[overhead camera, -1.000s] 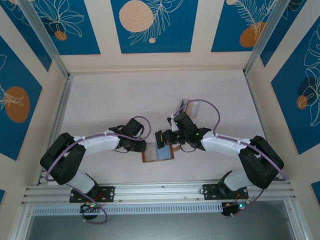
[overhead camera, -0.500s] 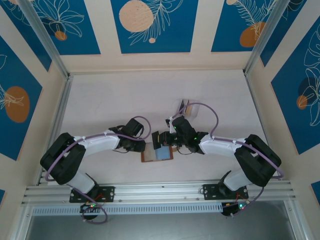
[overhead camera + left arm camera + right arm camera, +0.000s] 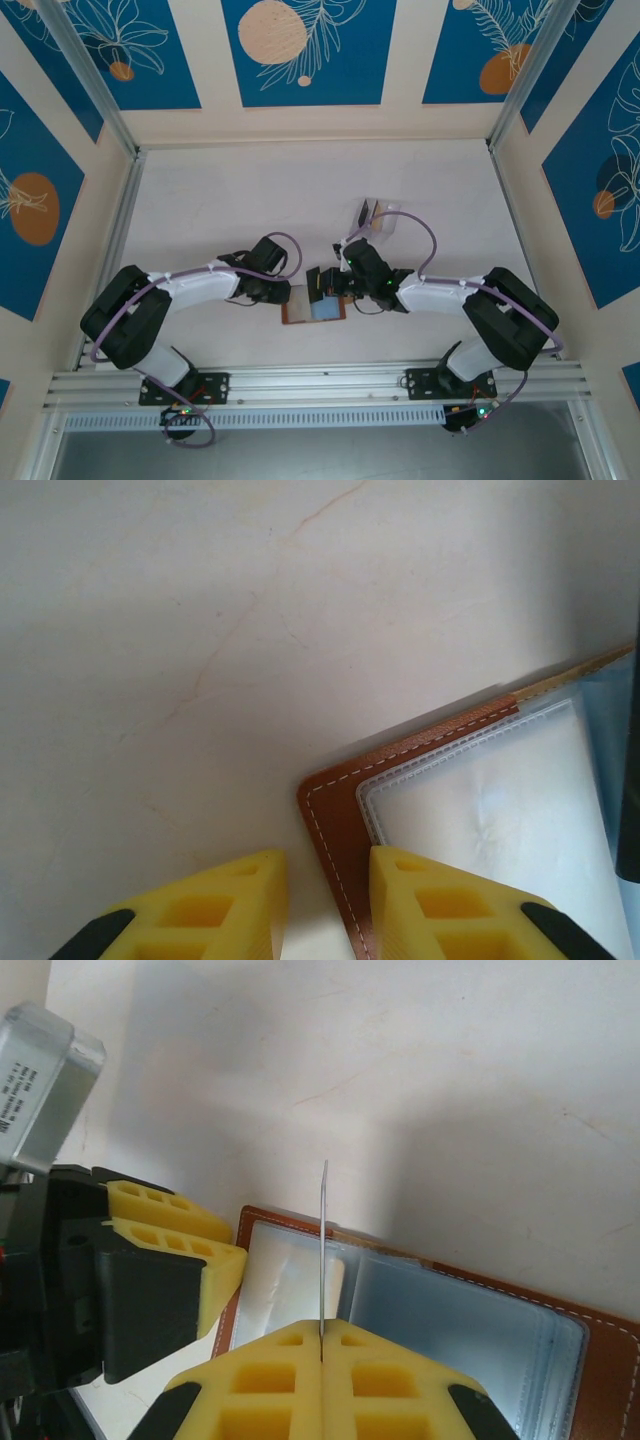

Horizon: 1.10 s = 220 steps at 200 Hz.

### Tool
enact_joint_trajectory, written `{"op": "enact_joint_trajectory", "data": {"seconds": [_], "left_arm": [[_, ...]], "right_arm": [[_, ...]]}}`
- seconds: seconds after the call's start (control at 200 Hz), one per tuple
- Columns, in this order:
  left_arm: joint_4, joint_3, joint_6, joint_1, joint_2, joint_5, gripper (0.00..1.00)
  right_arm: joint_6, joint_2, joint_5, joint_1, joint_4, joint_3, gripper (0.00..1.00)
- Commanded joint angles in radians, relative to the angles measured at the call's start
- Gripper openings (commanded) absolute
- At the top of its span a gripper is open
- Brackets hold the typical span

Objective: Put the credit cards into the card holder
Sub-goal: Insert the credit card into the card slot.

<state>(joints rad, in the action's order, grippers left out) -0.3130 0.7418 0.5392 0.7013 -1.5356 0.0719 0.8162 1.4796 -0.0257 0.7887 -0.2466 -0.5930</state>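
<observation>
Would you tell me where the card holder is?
The card holder lies open on the table, front centre in the top view, between the left gripper at its left edge and the right gripper over it.

Free table [image 3: 220, 200] around card holder [image 3: 300, 312]; tray [image 3: 388, 216] behind.

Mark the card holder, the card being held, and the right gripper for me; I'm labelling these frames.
card holder [image 3: 335, 810], left wrist view, on its brown stitched corner.
card [image 3: 323, 1250], right wrist view, on its upright thin edge.
right gripper [image 3: 322, 1332], right wrist view, between its yellow fingertips.
</observation>
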Motion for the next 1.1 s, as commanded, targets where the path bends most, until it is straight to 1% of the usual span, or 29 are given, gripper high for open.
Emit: {"op": "enact_joint_trajectory", "data": {"seconds": [0.0, 0.43, 0.815, 1.095], "left_arm": [[-0.009, -0.017, -0.023, 0.016, -0.051, 0.059, 0.27], [-0.021, -0.012, -0.022, 0.017, -0.05, 0.057, 0.27], [-0.031, -0.005, -0.024, 0.017, -0.055, 0.055, 0.27], [-0.029, -0.004, -0.019, 0.019, -0.065, 0.054, 0.25]], "right_arm": [[0.015, 0.015, -0.025, 0.013, -0.031, 0.011, 0.0], [0.033, 0.045, -0.043, 0.02, -0.052, 0.027, 0.0], [0.052, 0.053, -0.095, 0.021, -0.063, 0.045, 0.0], [0.105, 0.07, -0.112, 0.036, -0.1, 0.075, 0.0]]}}
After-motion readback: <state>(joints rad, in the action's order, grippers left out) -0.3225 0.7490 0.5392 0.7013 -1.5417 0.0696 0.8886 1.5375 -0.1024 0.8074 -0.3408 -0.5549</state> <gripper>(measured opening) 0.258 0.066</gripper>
